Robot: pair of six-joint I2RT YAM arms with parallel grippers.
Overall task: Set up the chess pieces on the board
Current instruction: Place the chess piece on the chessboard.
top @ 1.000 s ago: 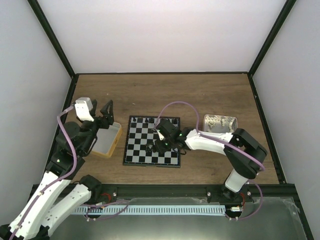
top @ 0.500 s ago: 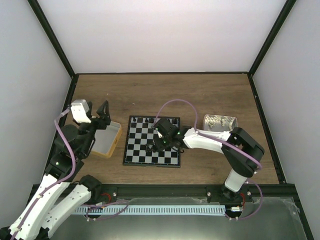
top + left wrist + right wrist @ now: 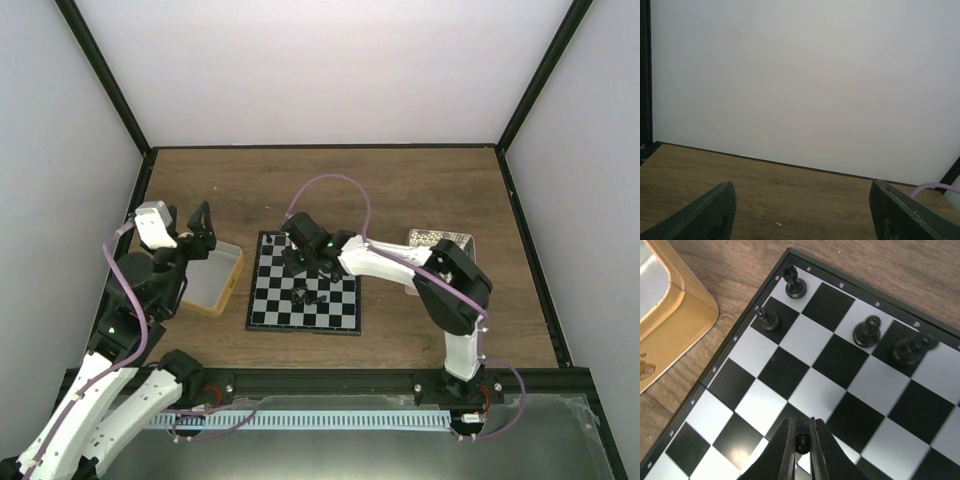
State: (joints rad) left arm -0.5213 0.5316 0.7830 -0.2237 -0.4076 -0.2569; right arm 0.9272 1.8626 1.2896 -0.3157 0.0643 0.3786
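— One black chess piece (image 3: 801,441) is seen clamped between the closed fingers of the right gripper (image 3: 801,430), low in the frame, with the board (image 3: 790,375) behind.
— And further up?
— Four standing pieces (image 3: 867,331) are seen at the board's upper corner. The left gripper (image 3: 805,220) is seen with fingers apart over the wooden table (image 3: 790,190).

light is even and soft, with faint shadows. the white wall (image 3: 805,85) looks flat and slightly dim. near fingers (image 3: 782,455) blur.
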